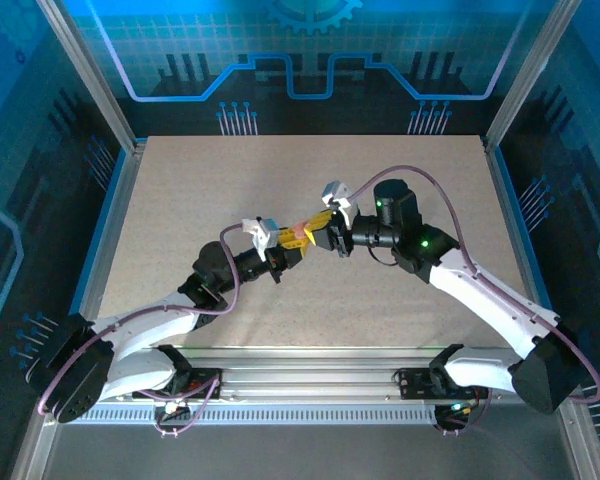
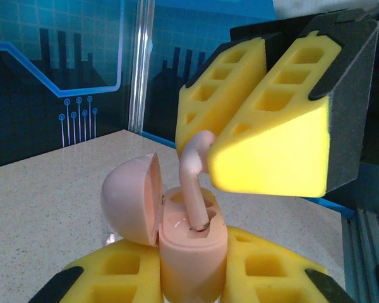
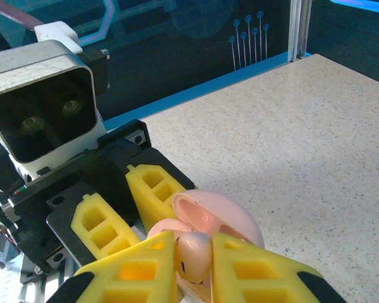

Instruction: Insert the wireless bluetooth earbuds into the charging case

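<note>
Nearest the left wrist camera, the left gripper (image 2: 192, 281) clamps its yellow foam fingers (image 2: 107, 278) tightly around the lower body of the pale pink charging case (image 2: 192, 252), which stands upright between them. The case's rounded lid (image 2: 131, 199) is swung open to the left. A pale pink earbud (image 2: 194, 183) stands above the case, and its stem reaches down into a well in the case top. How deep it sits cannot be told. The right gripper (image 3: 194, 268) pinches the earbud's head between its own yellow pads (image 3: 136, 271), jaws nearly together. From overhead, the two grippers meet tip to tip over the middle of the speckled table (image 1: 180, 200), the left arm reaching in from the lower left and the right arm from the right.
</note>
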